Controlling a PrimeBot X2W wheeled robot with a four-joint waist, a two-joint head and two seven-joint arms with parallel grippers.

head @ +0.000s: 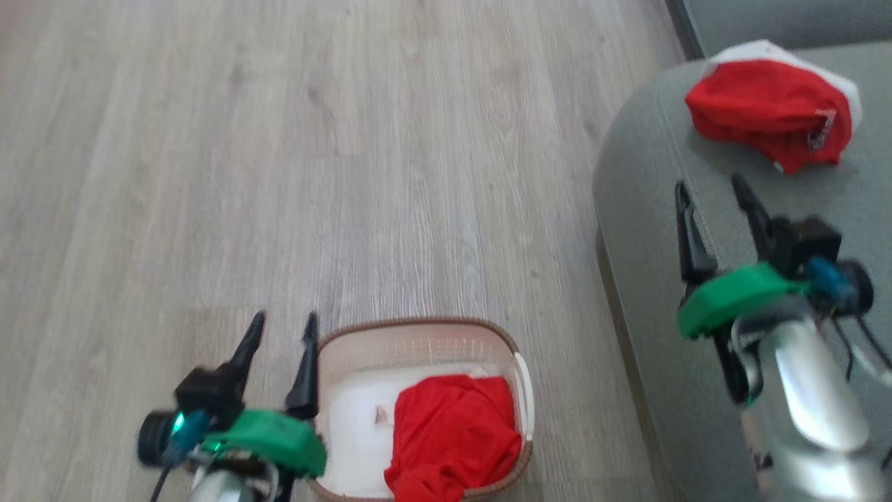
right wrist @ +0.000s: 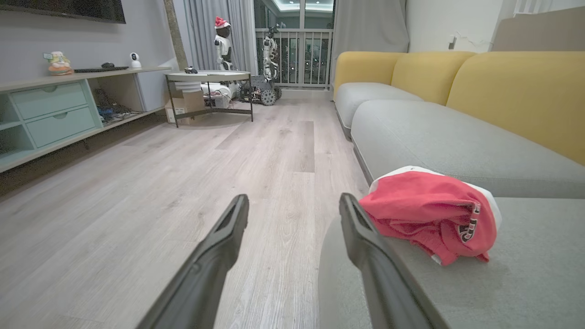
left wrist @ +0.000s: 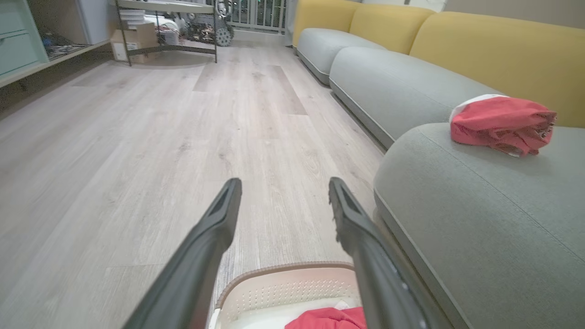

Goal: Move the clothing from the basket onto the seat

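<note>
One red garment (head: 770,115) with white trim lies bunched on the grey-green seat (head: 648,230) at the upper right; the wrist views show that garment (left wrist: 500,124) (right wrist: 432,214) too. A second red garment (head: 453,436) fills the right half of the white basket (head: 418,333) on the floor, whose brown rim (left wrist: 288,267) shows below my left fingers. My left gripper (head: 284,326) is open and empty beside the basket's left rim. My right gripper (head: 707,187) is open and empty over the seat, just short of the garment lying there.
Pale wood floor (head: 279,153) stretches ahead and to the left. The sofa (right wrist: 434,137) continues with further grey cushions and yellow backs (right wrist: 516,91). Far off stand a round table (right wrist: 208,77), a low cabinet (right wrist: 50,114) along the left wall and small robots (right wrist: 222,39) by a window.
</note>
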